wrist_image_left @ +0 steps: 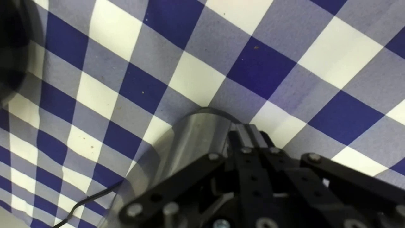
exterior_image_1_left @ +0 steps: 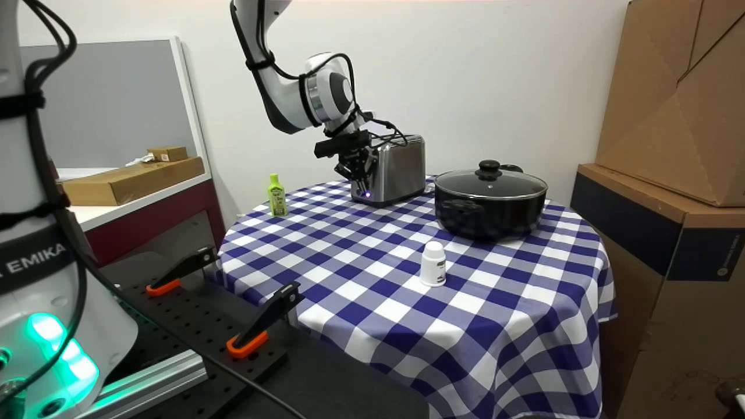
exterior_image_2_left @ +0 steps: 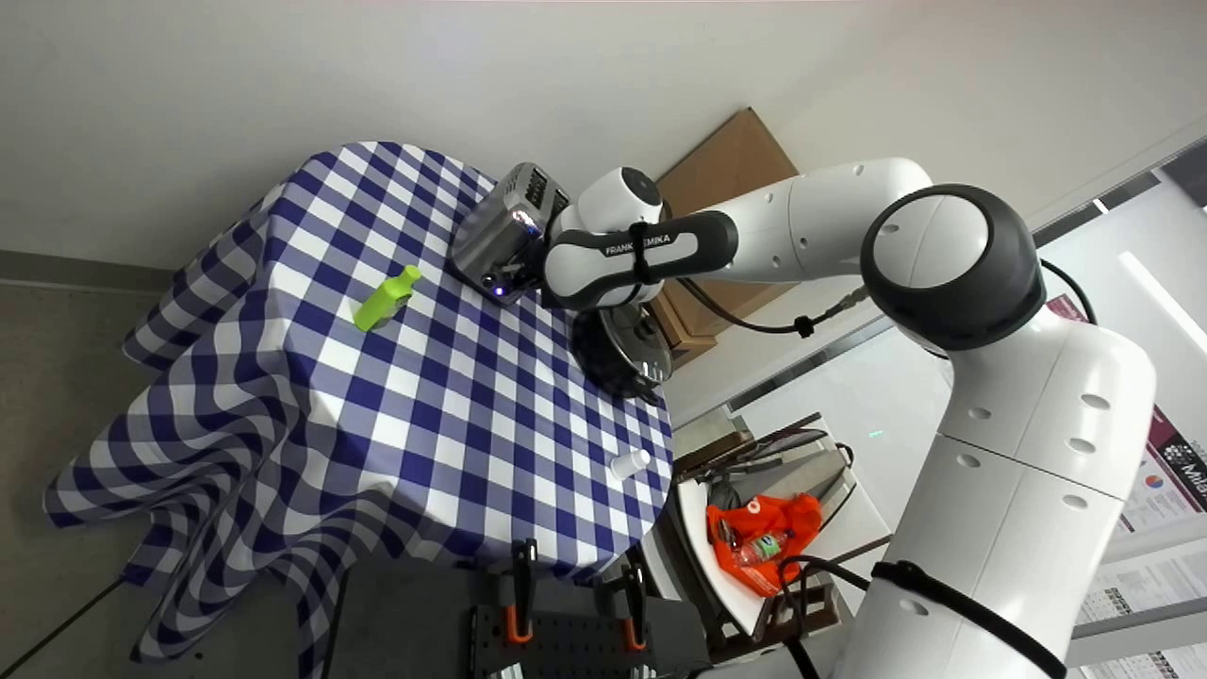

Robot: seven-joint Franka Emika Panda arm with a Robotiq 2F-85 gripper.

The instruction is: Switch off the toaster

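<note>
Well, a blue-and-white checked tablecloth (exterior_image_1_left: pixel 372 270) spreads toward a pale wall (exterior_image_1_left: pixel 495 75), its edges hanging in folds. Two big cartons (exterior_image_1_left: pixel 669 105) are stacked beside it, and two orange-footed clamps (exterior_image_1_left: pixel 265 319) sit on the dark platform (exterior_image_1_left: pixel 361 372) next to it. On the tablecloth I count one lidded black pot (exterior_image_1_left: pixel 500 215), one green bottle (exterior_image_1_left: pixel 277 196), one white bottle (exterior_image_1_left: pixel 433 265) and one silver toaster (exterior_image_1_left: pixel 401 169), which stands near both wall and pot. At the toaster's end, by a violet light (exterior_image_1_left: pixel 368 195), the one gripper (wrist_image_left: pixel 249 129) has its fingers pressed together; whether they touch metal, I can't tell.
</note>
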